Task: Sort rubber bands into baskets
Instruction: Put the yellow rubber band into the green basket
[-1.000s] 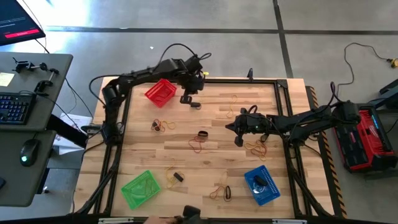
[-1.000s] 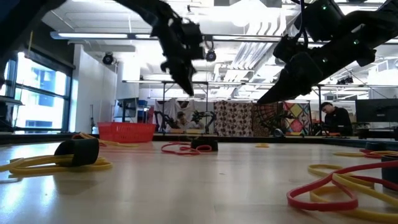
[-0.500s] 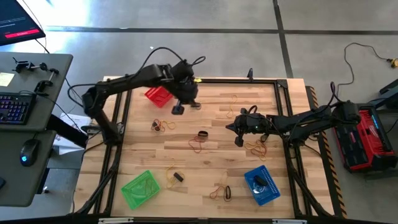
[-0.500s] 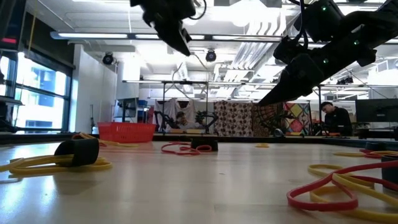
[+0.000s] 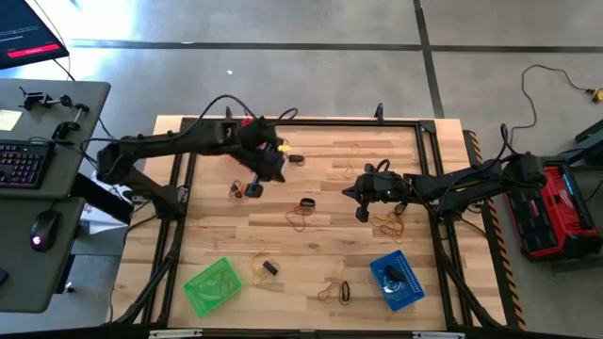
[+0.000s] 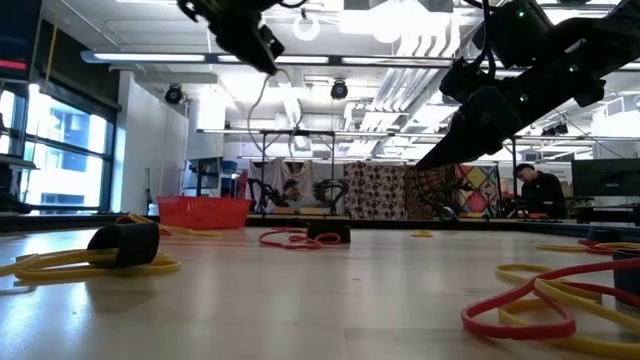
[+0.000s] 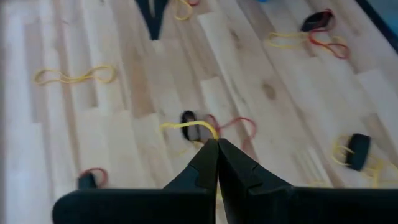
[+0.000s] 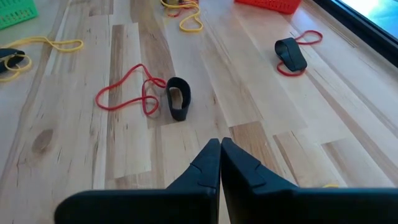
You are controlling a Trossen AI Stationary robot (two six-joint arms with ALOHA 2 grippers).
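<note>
Bands (image 8: 178, 98) are light, limp, flat on the tabletop (image 5: 320, 245); pinch one strand. Left tool (image 5: 254, 188) and right tool (image 5: 361, 215) are clenched, the left on a yellow band, the right empty.

bright even overhead light, glaring ceiling lamps (image 6: 300, 22) in the low view, soft shadows on the table (image 5: 320, 235), left wrist view motion-blurred, near rubber bands (image 6: 530, 300) soft

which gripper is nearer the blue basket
Right. The right gripper hovers mid-table, just up and left of the blue basket; the left gripper is a bit farther from it.
</note>
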